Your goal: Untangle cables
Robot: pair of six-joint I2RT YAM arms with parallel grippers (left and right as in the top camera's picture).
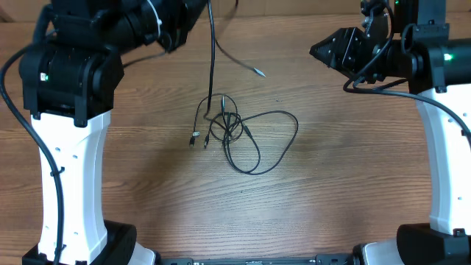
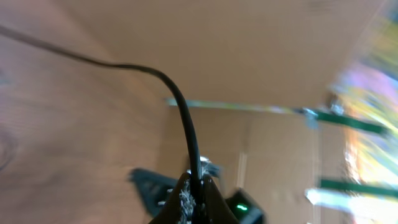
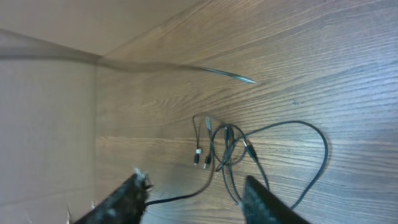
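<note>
Several thin black cables (image 1: pixel 232 132) are lying in a loose tangle at the middle of the table (image 1: pixel 331 184), with their small plugs (image 1: pixel 193 138) resting on its left side. One strand (image 1: pixel 213 59) is rising from the tangle to the left claw (image 2: pixel 194 190), which is pinching it tight. The right claw (image 3: pixel 194 183) is hovering above the table, fingers spread wide and gripping nothing.
</note>
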